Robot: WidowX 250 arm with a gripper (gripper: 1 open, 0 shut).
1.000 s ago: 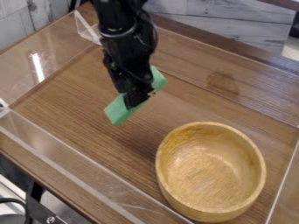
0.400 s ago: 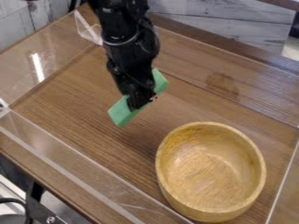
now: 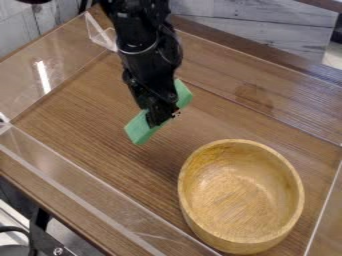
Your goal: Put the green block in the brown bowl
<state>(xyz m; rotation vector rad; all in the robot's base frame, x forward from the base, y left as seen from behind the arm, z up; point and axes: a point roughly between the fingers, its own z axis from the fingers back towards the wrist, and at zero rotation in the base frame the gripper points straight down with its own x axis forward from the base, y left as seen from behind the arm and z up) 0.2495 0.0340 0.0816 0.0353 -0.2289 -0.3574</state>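
The green block (image 3: 143, 128) is a small bright green bar, tilted, with its lower end near the wooden table. My black gripper (image 3: 159, 107) points down from above and is shut on the block's middle. Whether the block's low end touches the table I cannot tell. The brown bowl (image 3: 201, 180) is a wide, shallow wooden bowl standing to the lower right of the gripper, apart from the block, with nothing inside it.
The wooden table (image 3: 80, 120) is fenced by low clear plastic walls (image 3: 54, 165) along the left and front. A grey wood-plank wall (image 3: 267, 25) runs behind the table.
The gripper and the green block have shifted very slightly to the right; otherwise nothing has visibly changed.
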